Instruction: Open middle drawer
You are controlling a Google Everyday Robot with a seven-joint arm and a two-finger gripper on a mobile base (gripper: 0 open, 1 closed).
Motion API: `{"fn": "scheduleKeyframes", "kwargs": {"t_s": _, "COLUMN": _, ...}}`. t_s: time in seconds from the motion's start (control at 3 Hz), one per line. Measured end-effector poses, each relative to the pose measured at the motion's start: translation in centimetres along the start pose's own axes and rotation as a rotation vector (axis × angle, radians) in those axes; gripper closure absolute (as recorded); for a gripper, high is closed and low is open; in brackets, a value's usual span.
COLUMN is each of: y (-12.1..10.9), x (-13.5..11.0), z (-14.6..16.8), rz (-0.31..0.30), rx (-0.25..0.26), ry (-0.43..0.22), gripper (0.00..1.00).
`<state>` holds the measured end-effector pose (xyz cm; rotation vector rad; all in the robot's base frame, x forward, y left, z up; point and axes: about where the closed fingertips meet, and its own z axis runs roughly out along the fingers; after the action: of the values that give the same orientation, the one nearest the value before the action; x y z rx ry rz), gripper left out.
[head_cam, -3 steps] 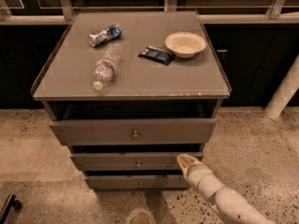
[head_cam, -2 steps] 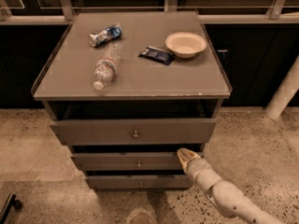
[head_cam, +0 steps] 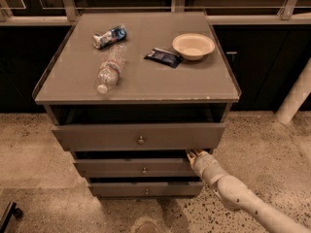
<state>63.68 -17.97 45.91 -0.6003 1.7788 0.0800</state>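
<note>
The cabinet has three grey-brown drawers. The top drawer (head_cam: 138,136) has a tall front and stands pulled out. The middle drawer (head_cam: 133,168) is a shallow drawer below it with a small round knob (head_cam: 144,170) at its centre, slightly out from the cabinet. The lowest drawer (head_cam: 146,189) is beneath. My gripper (head_cam: 192,155) comes in from the lower right on a white arm. Its tips are at the right end of the middle drawer's top edge, just under the top drawer's front.
On the cabinet top (head_cam: 141,81) lie a plastic bottle (head_cam: 109,69), a crushed can (head_cam: 110,36), a dark snack packet (head_cam: 163,57) and a beige bowl (head_cam: 193,45). A white post (head_cam: 296,98) stands at right. Speckled floor lies in front.
The gripper has moved inward to the gap above the middle drawer's right end. The drawers look unchanged.
</note>
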Motion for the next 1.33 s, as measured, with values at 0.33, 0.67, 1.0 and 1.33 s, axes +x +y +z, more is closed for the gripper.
{"fn": "scheduleKeyframes", "kwargs": {"t_s": 0.33, "y": 0.0, "x": 0.0, "z": 0.0, "rz": 0.000, "rx": 0.000, "ry": 0.000, "gripper": 1.00}}
{"fn": "scheduleKeyframes", "kwargs": {"t_s": 0.67, "y": 0.8, "x": -0.1, "z": 0.2, "rz": -0.058, "rx": -0.035, "ry": 0.000, "gripper": 1.00}}
{"fn": "scheduleKeyframes", "kwargs": {"t_s": 1.0, "y": 1.3, "x": 0.1, "z": 0.1, "rz": -0.119, "rx": -0.063, "ry": 0.000, "gripper": 1.00}}
{"fn": "scheduleKeyframes", "kwargs": {"t_s": 1.33, "y": 1.8, "x": 0.5, "z": 0.1, "rz": -0.155, "rx": -0.084, "ry": 0.006, "gripper": 1.00}}
